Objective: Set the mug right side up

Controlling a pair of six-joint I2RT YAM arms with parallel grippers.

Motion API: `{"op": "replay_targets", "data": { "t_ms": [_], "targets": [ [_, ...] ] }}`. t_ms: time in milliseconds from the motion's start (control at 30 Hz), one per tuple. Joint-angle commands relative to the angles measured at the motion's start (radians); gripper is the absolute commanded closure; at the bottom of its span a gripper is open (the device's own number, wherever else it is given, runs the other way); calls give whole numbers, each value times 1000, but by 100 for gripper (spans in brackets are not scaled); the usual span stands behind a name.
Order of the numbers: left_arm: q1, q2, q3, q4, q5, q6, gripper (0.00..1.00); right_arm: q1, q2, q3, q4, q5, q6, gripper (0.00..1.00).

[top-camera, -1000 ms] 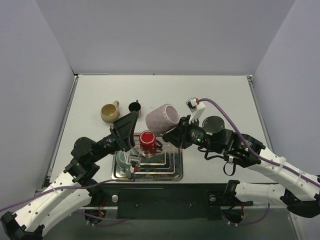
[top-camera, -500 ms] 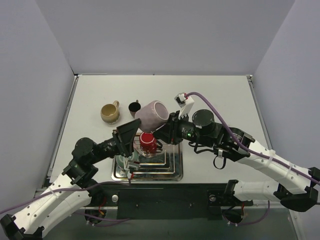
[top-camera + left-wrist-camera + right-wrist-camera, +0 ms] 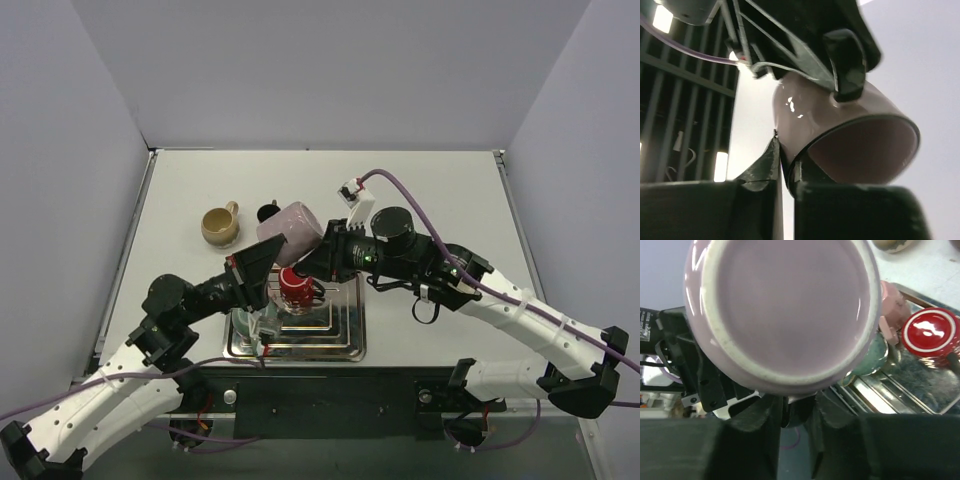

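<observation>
**Position.** The lilac mug (image 3: 288,228) is held clear of the worktop (image 3: 430,190). It sits above the far left corner of the steel tray (image 3: 345,345), just beyond the red cup (image 3: 294,284).

**Right gripper (image 3: 320,255).** The jaws are closed on the mug at its base end. The flat base fills the right wrist view.

**Long axis.** The mug is tilted, with its base raised towards the right arm and its open mouth facing down and to the near left. It is not yet upright.

**Left gripper (image 3: 785,187).** It sits at the near side of the mouth, jaws nearly together, with the rim at the gap between them. Whether they pinch the rim cannot be told.

**Assessment.** The left arm is nearer the rim, so any hand-over or re-grip turns on that rim-to-jaw alignment. A large part of the rotation appears to remain.
</observation>
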Motion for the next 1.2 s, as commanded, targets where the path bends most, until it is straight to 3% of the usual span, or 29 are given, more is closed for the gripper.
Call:
{"op": "replay_targets", "data": {
  "t_ms": [0,33,67,100,133,167,233,367,467,567,733,833,1033,1167],
  "targets": [
    [-13,23,111,-268,-131,-57,100,-63,-21,1,124,23,-23,79],
    [-14,28,137,-334,-206,-74,100,-74,-37,-23,121,50,-17,55],
    [-16,44,152,-386,-242,-89,100,-95,-44,-39,108,72,-17,42],
    [-16,60,175,-397,-345,-153,100,-100,-61,-59,98,110,-29,21],
    [-16,96,192,-432,-400,-184,100,-113,-72,-65,66,141,-35,11],
    [-15,129,250,-457,-544,-280,100,-114,-87,-77,47,206,-61,9],
    [15,216,350,-569,-695,-434,100,-115,-110,-88,-8,289,-99,8],
    [177,281,407,-862,-744,-537,100,-115,-133,-140,-56,379,-129,7],
    [333,380,505,-980,-744,-640,100,-115,-124,-183,-51,371,-126,7],
    [459,491,654,-1139,-680,-819,100,-114,-111,-206,-53,351,-118,6],
    [698,819,996,-1434,-537,-1138,100,-104,-97,-264,-30,340,-104,5],
    [846,1041,1175,-1577,-475,-1243,100,-92,-88,-289,-27,326,-106,5],
    [1004,1293,1394,-1562,-365,-1352,100,29,-42,-303,-16,359,-239,6],
    [1010,1438,1502,-1531,-321,-1413,100,54,41,-332,31,275,-359,12]
  ]
}}
